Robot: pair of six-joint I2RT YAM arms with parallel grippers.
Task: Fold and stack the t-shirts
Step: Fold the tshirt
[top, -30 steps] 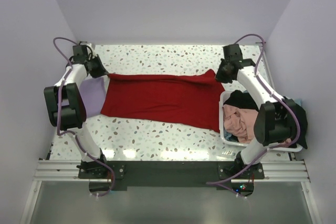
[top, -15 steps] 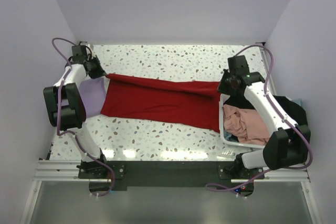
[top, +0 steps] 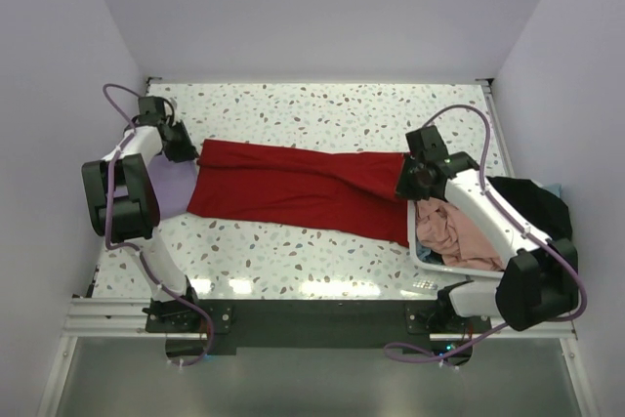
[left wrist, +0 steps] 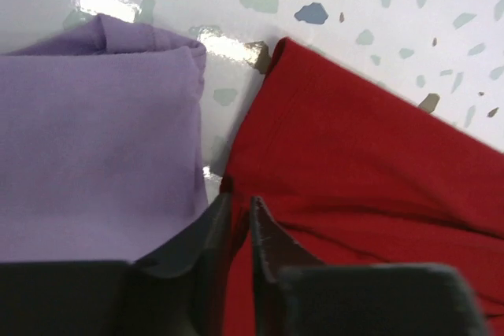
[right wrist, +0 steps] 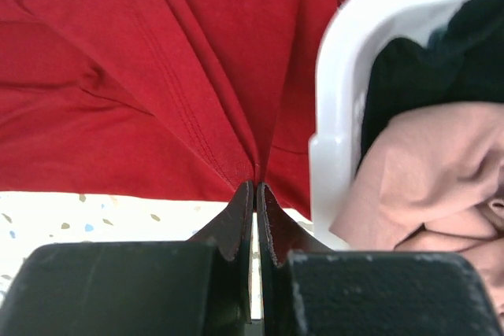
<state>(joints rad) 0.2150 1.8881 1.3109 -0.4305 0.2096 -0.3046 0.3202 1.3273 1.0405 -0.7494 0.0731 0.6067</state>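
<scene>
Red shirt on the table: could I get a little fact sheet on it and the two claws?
red t-shirt: stretched across the table
right gripper: shut, pinching the shirt's edge by the white basket
left gripper: at the other end, jaws nearly closed; grip unclear
lavender t-shirt: folded, beside the red one
in basket: pink t-shirt, black t-shirt

The bench [top: 322, 114] has a glossy white top flecked with grey and dark chips, terrazzo-like, with bright glare patches. The red t-shirt [top: 303, 187] is soft matt cloth, creased, with visible stitched seams. Just beside the red t-shirt, the lavender t-shirt [left wrist: 94, 147] is smooth matt cloth with a rolled hem. At the red t-shirt's other end, the basket [right wrist: 346, 76] is smooth white plastic with a slight sheen. It holds the salmon-pink t-shirt [right wrist: 425, 171], rumpled matt cloth, and the black t-shirt [right wrist: 425, 60], dull dark cloth. The left tool [left wrist: 240, 226] and right tool [right wrist: 256, 194] have matt black, faintly grainy fingers.
</scene>
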